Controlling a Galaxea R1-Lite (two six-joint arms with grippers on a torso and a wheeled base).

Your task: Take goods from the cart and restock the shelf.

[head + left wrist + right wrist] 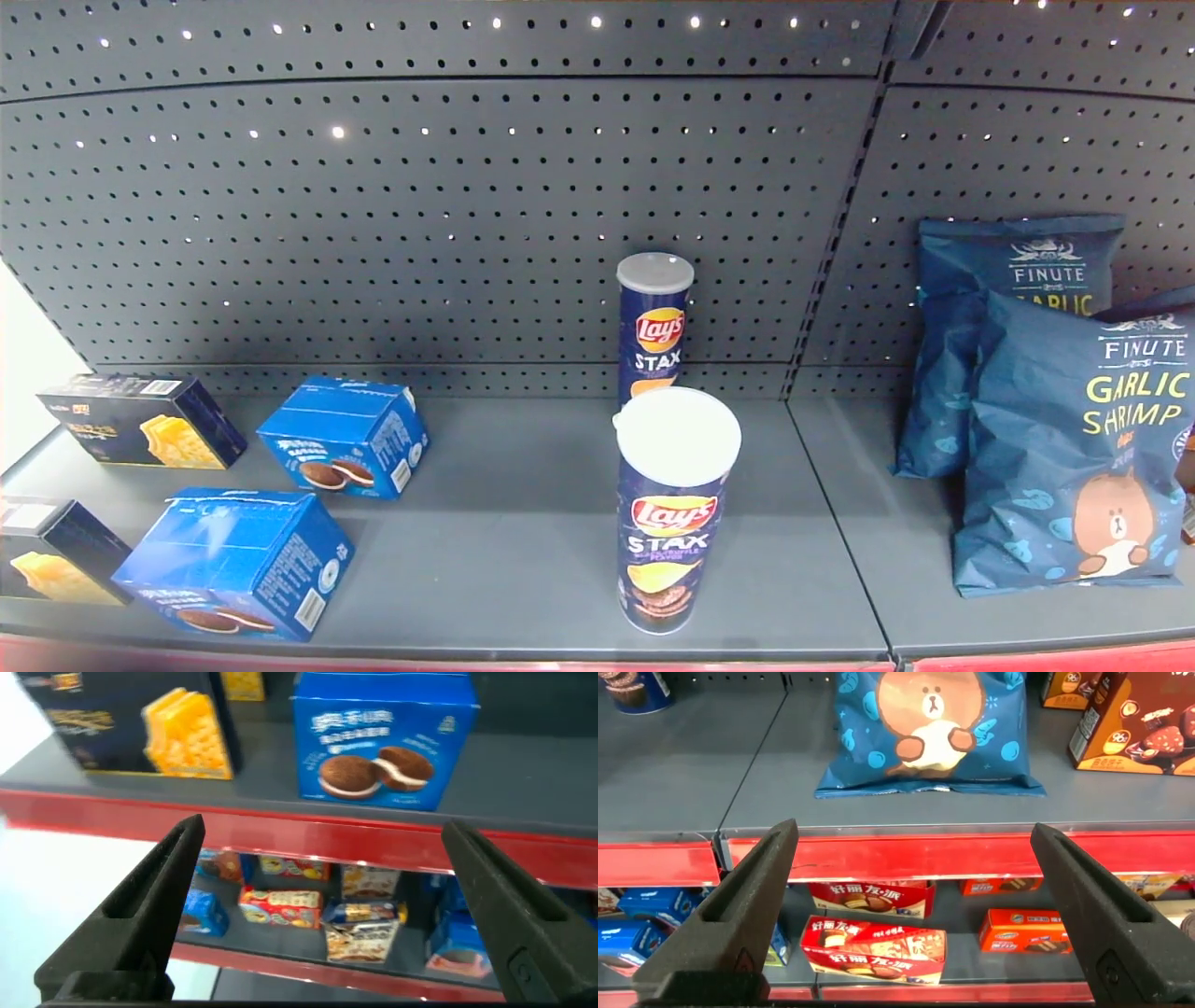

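The head view takes in the upper shelf: the front canister of chips stands upright near the lip with the rear canister behind it at the pegboard, blue cookie boxes and dark cracker boxes lie to the left, and blue snack bags lean at the right. The wrist views add the lower tier with its red and yellow packs. The left gripper, fingers wide apart and empty, sits level with the red shelf edge below a cookie-printed box, and the right gripper, likewise spread and empty, sits below the cartoon-bear bag
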